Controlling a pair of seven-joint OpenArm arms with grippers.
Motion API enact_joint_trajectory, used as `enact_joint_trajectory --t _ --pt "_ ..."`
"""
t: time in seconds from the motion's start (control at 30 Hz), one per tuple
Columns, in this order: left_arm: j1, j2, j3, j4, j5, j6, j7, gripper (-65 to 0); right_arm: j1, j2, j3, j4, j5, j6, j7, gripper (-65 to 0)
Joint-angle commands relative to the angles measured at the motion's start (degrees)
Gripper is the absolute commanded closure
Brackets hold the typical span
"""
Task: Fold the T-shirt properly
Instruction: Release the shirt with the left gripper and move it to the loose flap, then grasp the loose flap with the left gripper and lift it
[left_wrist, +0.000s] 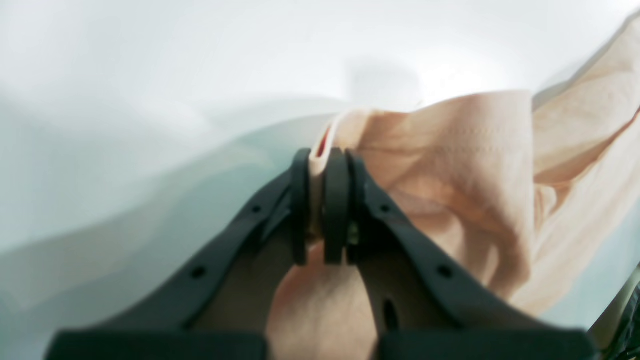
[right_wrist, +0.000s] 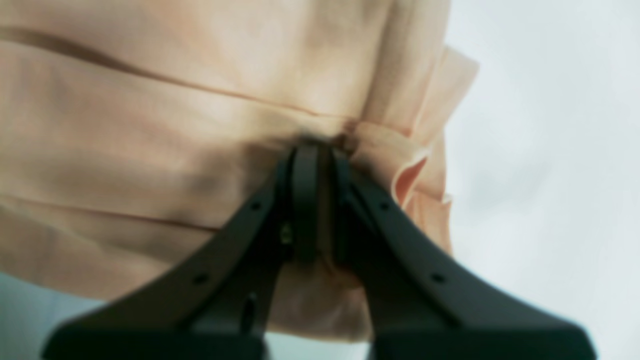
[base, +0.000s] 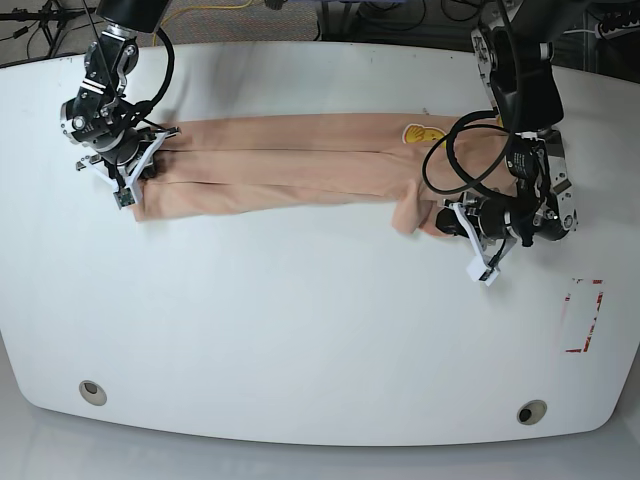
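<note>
The peach T-shirt (base: 290, 165) lies as a long strip across the far half of the white table (base: 300, 330), its yellow emblem (base: 420, 133) showing near the right end. My left gripper (base: 447, 216) sits at that right end, low on the table. In the left wrist view the left gripper (left_wrist: 322, 162) is shut on a folded edge of the T-shirt (left_wrist: 450, 165). At the strip's left end, my right gripper (base: 148, 160) is also shut on cloth. The right wrist view shows the right gripper (right_wrist: 316, 150) pinching a bunched seam of the T-shirt (right_wrist: 175, 125).
A red-cornered rectangle mark (base: 583, 316) lies near the table's right edge. Two round holes (base: 92, 391) (base: 532, 411) sit close to the front edge. Cables run behind the table's far edge.
</note>
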Motion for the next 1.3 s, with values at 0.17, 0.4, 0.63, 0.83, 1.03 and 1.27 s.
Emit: enact_joint_trajectory --t 0.17,0.4,0.63,0.83,1.03,1.27 --pt "-0.9 -0.3 -1.2 11.5 -1.0 -0.1 1.2 -3.1 0.0 0.1 0.0 0.1 -1.4 -0.1 -2.1 -4.1" --pt "0.6 -0.2 -1.3 19.4 -3.2 -0.1 7.4 -3.1 0.0 0.2 0.0 0.1 -1.4 -0.1 -2.1 -4.1" --pt "3.3 -0.8 -1.3 24.5 -9.5 -0.1 11.3 -3.1 0.1 0.2 0.0 0.1 -1.4 -0.1 -2.1 -4.1" --pt "6.6 -2.3 -1.3 28.9 -13.4 -0.1 12.6 -3.2 1.1 0.1 0.0 -0.1 -1.4 -0.1 -2.1 -4.1" --pt "12.8 -3.5 -1.3 33.5 -17.7 -0.1 12.6 -3.3 1.6 0.1 0.0 -0.1 -1.7 -0.1 -2.1 -4.1" --pt "20.2 -6.4 -1.3 36.1 -22.6 -0.1 12.6 -3.5 1.7 0.1 0.0 -0.2 -1.7 -0.1 -2.1 -4.1"
